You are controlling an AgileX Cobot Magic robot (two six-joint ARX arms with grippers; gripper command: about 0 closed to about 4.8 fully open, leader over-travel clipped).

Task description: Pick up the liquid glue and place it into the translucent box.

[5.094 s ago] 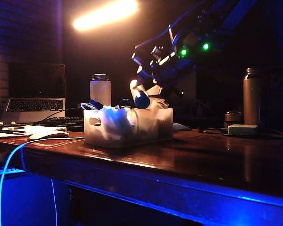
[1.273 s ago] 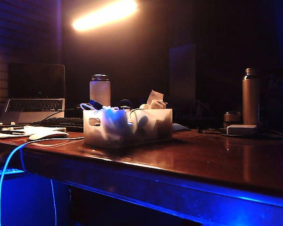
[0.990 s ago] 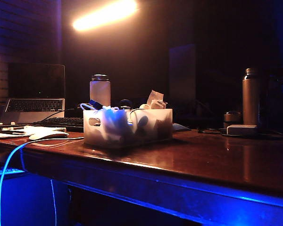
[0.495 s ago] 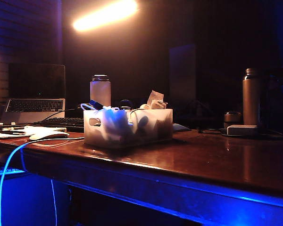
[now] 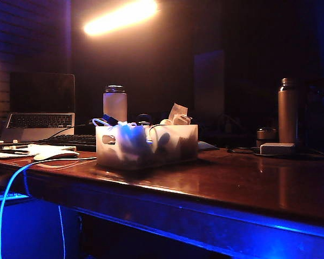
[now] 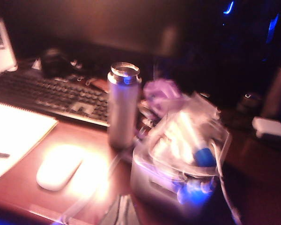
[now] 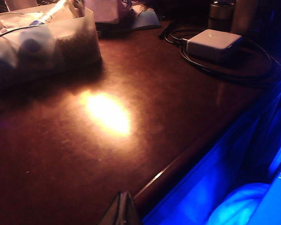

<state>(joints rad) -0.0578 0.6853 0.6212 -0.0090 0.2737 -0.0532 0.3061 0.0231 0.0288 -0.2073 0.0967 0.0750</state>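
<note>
Pincer first: the left pincer (image 6: 120, 211) shows only as a dark smear at the edge of its own blurred wrist view. I cannot tell how far it is open, though nothing appears to be caught in it. The right pincer (image 7: 123, 206) has its tips pressed together on nothing and hangs near the front edge of the surface (image 5: 243, 189), well to the right of the box (image 5: 186, 143).

Neither arm appears in the exterior view now. About 5 seconds ago an arm hung just above the box with the glue in its grip. By about 1 second ago that arm was gone from the exterior view, and that view has looked the same since.

The box sits on the surface, crowded with cables and paper. Just behind the box stands a white bottle (image 5: 115, 102), and a tall metal flask (image 5: 287, 110) is far off to its right. A keyboard (image 6: 51, 96) and a mouse (image 6: 59, 166) lie to the left of the box.

The glue (image 6: 185, 136) lies inside the box, slanted across the clutter, with its blue cap toward 1 end wall. It is not touching either pincer.

My reading is that the placing is done and the task is essentially complete. The left arm is already clear of the box and the cables.
</note>
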